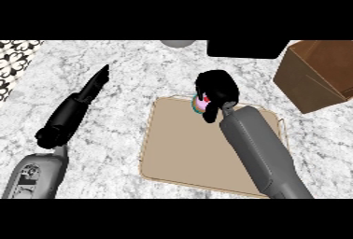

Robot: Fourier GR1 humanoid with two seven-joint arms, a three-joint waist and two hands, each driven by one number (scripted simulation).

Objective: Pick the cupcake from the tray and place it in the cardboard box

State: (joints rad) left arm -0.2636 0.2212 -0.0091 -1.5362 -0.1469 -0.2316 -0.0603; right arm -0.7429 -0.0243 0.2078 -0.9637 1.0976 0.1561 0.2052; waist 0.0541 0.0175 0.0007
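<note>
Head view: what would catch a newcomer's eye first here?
The right hand, curled round the pink cupcake at the far edge of the tan tray in the middle. Next, the brown cardboard box at the upper right, apart from the tray. The left hand lies closed over the marble counter at left.

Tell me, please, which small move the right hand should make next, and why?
Probably lift. The right hand is curled round the cupcake at the tray's far edge, and the cardboard box stands apart, to the right. Raising the cupcake clear of the tray should come before carrying it there. The left hand rests closed at the left.
</note>
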